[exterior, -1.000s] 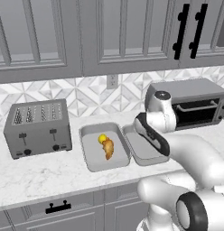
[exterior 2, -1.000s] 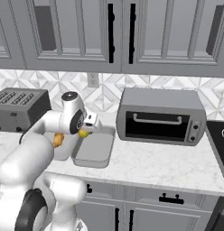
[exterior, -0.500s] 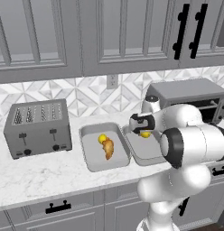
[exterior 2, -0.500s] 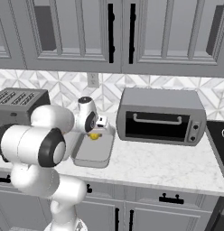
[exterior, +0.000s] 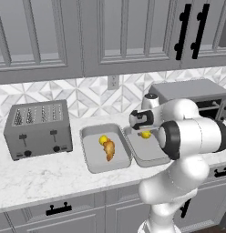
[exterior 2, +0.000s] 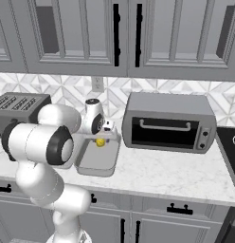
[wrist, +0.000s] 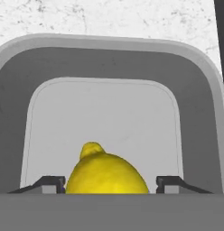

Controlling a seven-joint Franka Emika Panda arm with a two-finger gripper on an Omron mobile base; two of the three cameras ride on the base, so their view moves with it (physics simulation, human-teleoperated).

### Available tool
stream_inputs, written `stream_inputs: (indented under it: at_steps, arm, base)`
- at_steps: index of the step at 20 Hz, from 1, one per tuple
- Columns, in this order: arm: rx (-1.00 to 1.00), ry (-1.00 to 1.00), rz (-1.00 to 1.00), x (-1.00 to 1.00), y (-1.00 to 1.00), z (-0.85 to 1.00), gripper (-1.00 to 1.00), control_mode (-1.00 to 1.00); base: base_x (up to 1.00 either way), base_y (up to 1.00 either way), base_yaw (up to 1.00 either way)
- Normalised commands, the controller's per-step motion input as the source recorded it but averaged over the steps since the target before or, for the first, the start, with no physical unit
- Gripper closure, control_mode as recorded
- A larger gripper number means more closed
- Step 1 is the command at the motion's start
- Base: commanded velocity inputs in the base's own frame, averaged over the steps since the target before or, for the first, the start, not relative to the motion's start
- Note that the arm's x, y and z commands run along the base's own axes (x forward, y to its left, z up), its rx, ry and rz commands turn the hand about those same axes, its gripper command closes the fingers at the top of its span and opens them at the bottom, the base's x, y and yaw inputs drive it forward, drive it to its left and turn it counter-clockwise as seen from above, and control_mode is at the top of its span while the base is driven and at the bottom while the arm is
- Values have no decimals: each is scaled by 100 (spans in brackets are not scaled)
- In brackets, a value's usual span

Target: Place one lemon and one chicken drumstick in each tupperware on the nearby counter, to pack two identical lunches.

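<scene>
Hanging over the right tupperware [wrist: 109, 58], tool [wrist: 107, 182] open around lemon [wrist: 107, 173], fingertips apart from it

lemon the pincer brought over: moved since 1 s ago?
Yes. The lemon has come down into the second tupperware, nearer the toaster oven, between the pincer tips.

Behind the pincer [exterior: 145, 132] runs a backsplash [exterior: 87, 95] of white and grey diamond tiles with an outlet [exterior: 113, 82]. Above it hang grey wall cabinets [exterior: 124, 36] with black handles. Under it lies the white veined counter [exterior: 42, 177], over grey base cabinets [exterior 2: 152, 223]. A toaster [exterior: 38, 128] stands well to its left, a toaster oven [exterior 2: 169, 122] just to its right, and a black cooktop [exterior 2: 231, 144] beyond.
</scene>
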Motion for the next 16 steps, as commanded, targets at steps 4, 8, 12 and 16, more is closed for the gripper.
stream_inputs:
  at_steps: [4,8,12,16]
  arm:
    - [0,-2,0,-24,1,0,-100,-100]
    - [0,0,0,-48,2,4,-100,-100]
    - [0,-9,4,-97,30,34,-100,-100]
    - [1,-10,4,-96,51,58,-100,-100]
  base:
    - [0,0,0]
    - [0,0,0]
    - [0,0,0]
    - [0,0,0]
